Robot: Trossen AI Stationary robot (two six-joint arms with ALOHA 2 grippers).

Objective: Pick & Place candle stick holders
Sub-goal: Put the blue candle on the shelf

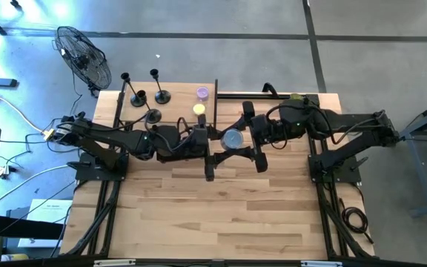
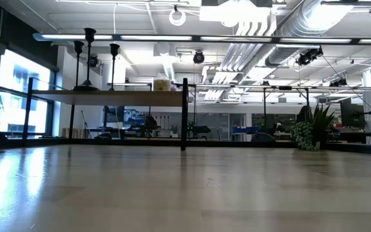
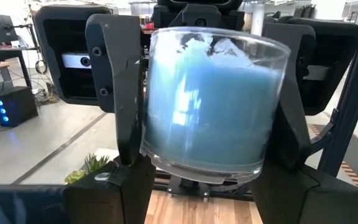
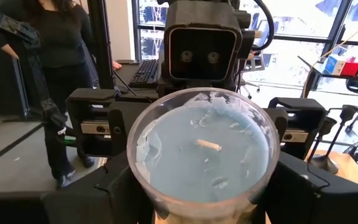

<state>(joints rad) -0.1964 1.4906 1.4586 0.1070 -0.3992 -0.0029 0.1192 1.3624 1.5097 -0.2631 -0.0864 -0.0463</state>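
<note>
Three black candle stick holders (image 1: pixel 138 95) (image 1: pixel 160 90) (image 1: pixel 153 115) stand on their round bases on a raised wooden shelf (image 1: pixel 176 111) at the table's far left. In the low view they show as holders (image 2: pixel 89 58) on the shelf (image 2: pixel 108 96). Above the table's middle hangs a glass jar of pale blue wax (image 1: pixel 233 139). My left gripper (image 1: pixel 215 142) meets it from the left and my right gripper (image 1: pixel 249 139) from the right. Both are part open around it. My left gripper pinches the jar between its two fingers (image 3: pixel 129 186), on the glass wall near the base (image 3: pixel 151 158). The fingers come level from the table's left. The jar stands upright, lifted clear of the table. My right gripper has the same jar between its two fingers (image 4: pixel 114 193), one on each side of the glass wall (image 4: pixel 138 180). They come about level from the table's right, opposite the left gripper. The jar's open top with its wick (image 4: pixel 207 145) faces up.
A purple candle (image 1: pixel 202 93) and a yellow one (image 1: pixel 199 109) sit on the shelf beside a black upright post (image 2: pixel 184 116). A fan (image 1: pixel 84 55) stands off the far left corner. A person (image 4: pixel 48 50) stands beyond the table. Bare wood (image 1: pixel 221 215) spreads toward the near edge.
</note>
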